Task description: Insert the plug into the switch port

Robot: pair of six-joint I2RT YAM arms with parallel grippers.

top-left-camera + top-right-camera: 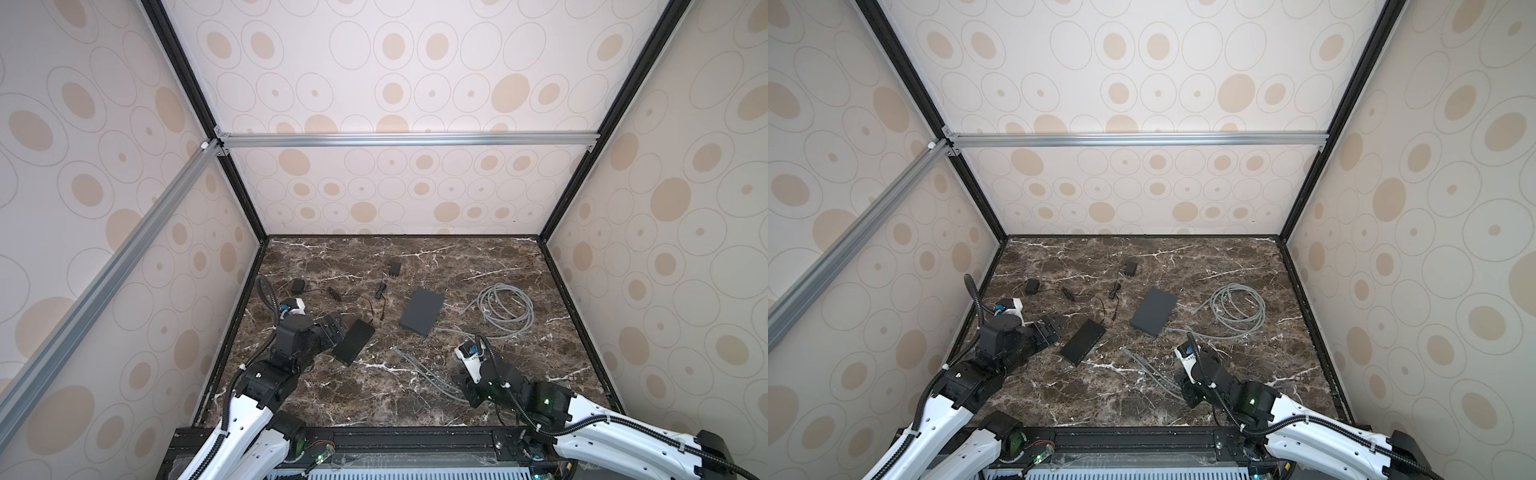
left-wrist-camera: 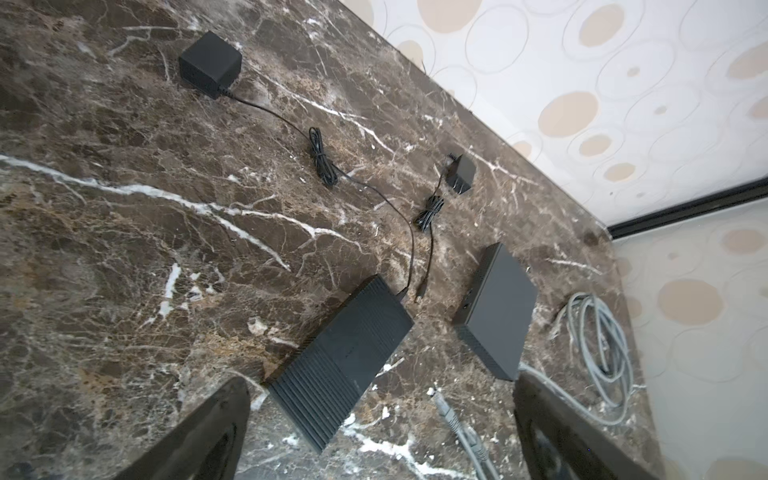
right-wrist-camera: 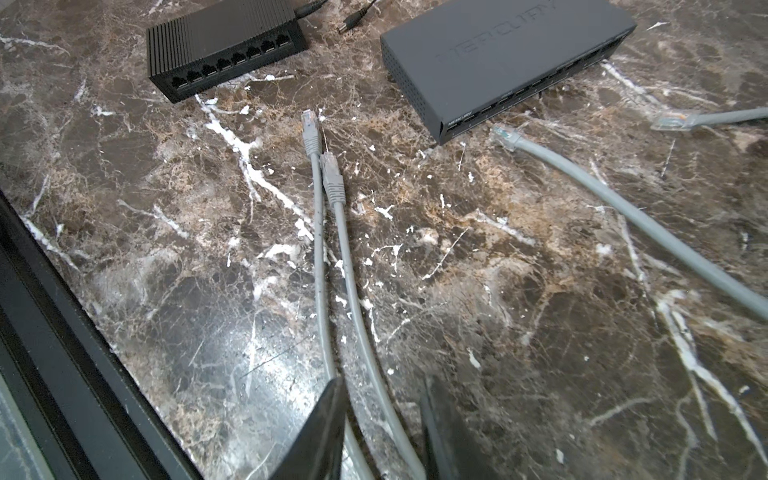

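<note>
Right gripper [image 3: 382, 382] astride two grey cables [image 3: 318, 249] — plugs [image 3: 310, 122] clear-tipped, grey-booted.

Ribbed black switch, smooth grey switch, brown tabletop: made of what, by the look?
Ribbed black switch: moulded plastic or extruded metal, matte; fine parallel ribs across the top.
Smooth grey switch: probably painted sheet metal, satin; crisp folded edges, perforated side.
Brown white-veined tabletop: marble or a marble-look laminate, polished; light glares off it.
</note>
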